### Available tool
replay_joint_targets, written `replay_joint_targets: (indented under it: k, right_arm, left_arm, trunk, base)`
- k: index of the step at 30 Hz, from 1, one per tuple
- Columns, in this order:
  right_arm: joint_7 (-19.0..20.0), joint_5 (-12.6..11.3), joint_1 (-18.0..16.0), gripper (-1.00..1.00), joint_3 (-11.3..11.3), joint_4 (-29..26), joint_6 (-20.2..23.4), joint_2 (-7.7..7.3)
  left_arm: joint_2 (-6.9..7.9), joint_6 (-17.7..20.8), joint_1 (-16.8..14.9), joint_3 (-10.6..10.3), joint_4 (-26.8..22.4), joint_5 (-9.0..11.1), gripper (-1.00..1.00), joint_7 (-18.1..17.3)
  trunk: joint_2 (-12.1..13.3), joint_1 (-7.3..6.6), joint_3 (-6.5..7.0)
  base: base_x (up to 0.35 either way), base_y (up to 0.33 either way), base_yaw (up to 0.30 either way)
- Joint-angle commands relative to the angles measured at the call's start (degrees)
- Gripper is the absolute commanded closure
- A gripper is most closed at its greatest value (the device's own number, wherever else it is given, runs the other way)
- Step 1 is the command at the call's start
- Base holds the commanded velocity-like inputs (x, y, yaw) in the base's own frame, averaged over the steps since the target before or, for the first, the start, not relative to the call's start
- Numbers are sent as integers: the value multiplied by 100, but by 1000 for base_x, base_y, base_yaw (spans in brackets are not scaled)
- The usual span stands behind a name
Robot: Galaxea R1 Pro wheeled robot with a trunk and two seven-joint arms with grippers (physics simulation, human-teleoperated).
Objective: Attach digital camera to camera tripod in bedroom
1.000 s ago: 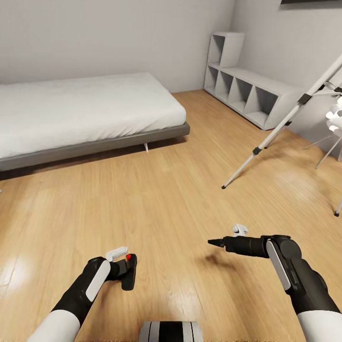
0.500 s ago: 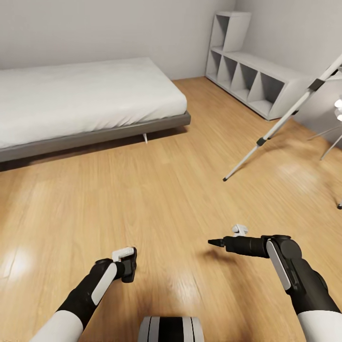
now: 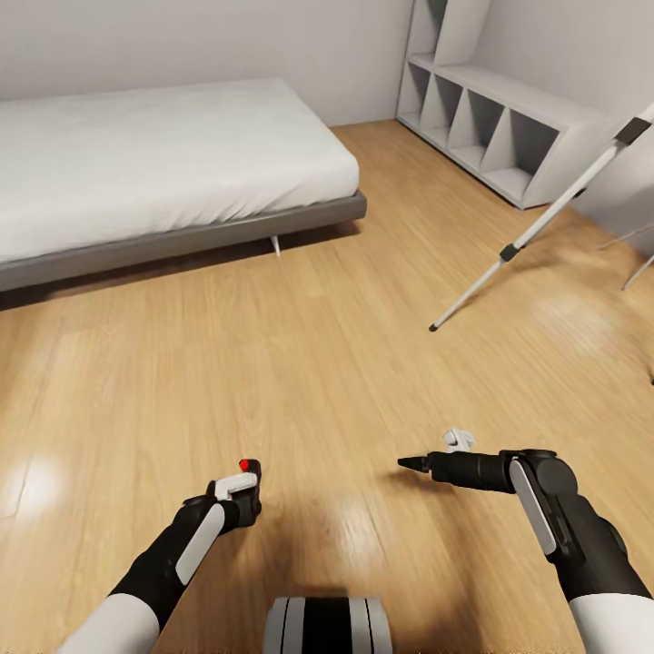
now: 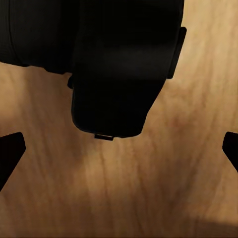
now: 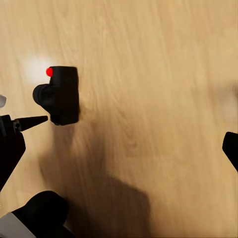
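I could see one tripod (image 3: 536,226), cut off at the frame edge, with only one white leg plainly showing, well beyond my right gripper (image 3: 411,463). That gripper's fingers sat wide apart in the right wrist view, holding nothing. The single black camera (image 3: 247,489) sat unheld at my open left gripper (image 3: 238,495), its red dot up; its body blocked much of the left wrist view. One low grey bed (image 3: 173,163) and one white cubby shelf (image 3: 509,118) stood far ahead on the wood floor (image 3: 318,345).
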Motion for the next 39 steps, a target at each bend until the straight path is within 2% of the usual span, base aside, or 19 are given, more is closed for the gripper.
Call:
replay_joint_targets:
  k: [1,28,39]
  right_arm:
    - [5,-20,-3,-100,-6,-2,37,0]
    - [11,-30,-3,-100,-14,-2,37,0]
    - [11,-25,-3,-100,-15,-9,37,0]
  left_arm:
    - [7,10,-2,-27,-9,60,-100,55]
    - [5,9,-2,-28,-42,65,-100,66]
    - [5,9,-2,-28,-94,76,-100,72]
  trunk:
    - [-3,1,-27]
    - [-39,71,-625]
    - [-39,71,-625]
  base:
    - [0,0,0]
    - [0,0,0]
    - [0,0,0]
